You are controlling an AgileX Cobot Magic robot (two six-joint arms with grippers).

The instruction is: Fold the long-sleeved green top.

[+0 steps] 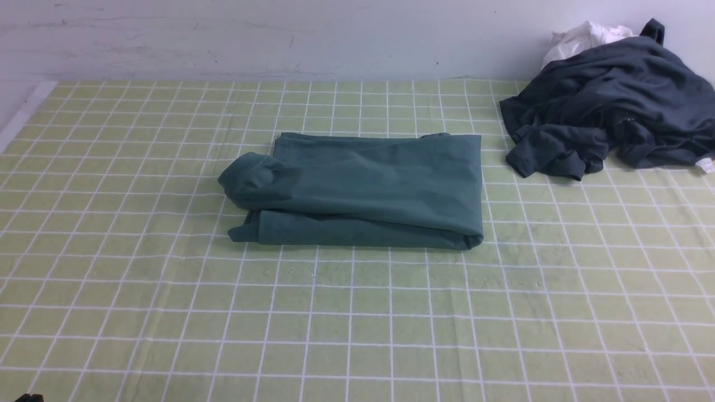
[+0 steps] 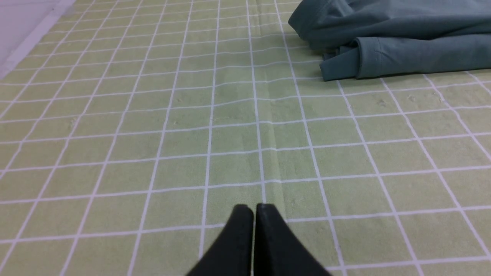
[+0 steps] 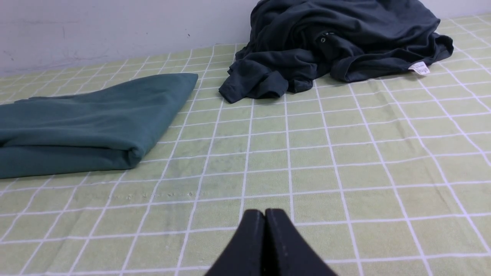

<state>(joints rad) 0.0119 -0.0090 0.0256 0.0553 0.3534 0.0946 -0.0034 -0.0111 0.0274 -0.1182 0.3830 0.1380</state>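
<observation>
The green long-sleeved top (image 1: 363, 190) lies folded into a flat rectangle in the middle of the checked cloth, with a rumpled bulge at its left end. Its left end shows in the left wrist view (image 2: 383, 42) and its right folded edge in the right wrist view (image 3: 88, 122). My left gripper (image 2: 253, 209) is shut and empty, over bare cloth well short of the top. My right gripper (image 3: 264, 212) is shut and empty, also over bare cloth apart from the top. Neither gripper shows in the front view.
A charcoal-grey garment (image 1: 609, 106) lies heaped at the back right, with a white cloth (image 1: 581, 36) behind it against the wall. The grey heap also shows in the right wrist view (image 3: 333, 42). The green checked tablecloth (image 1: 357, 324) covers the table; its left edge (image 1: 22, 117) is bare white.
</observation>
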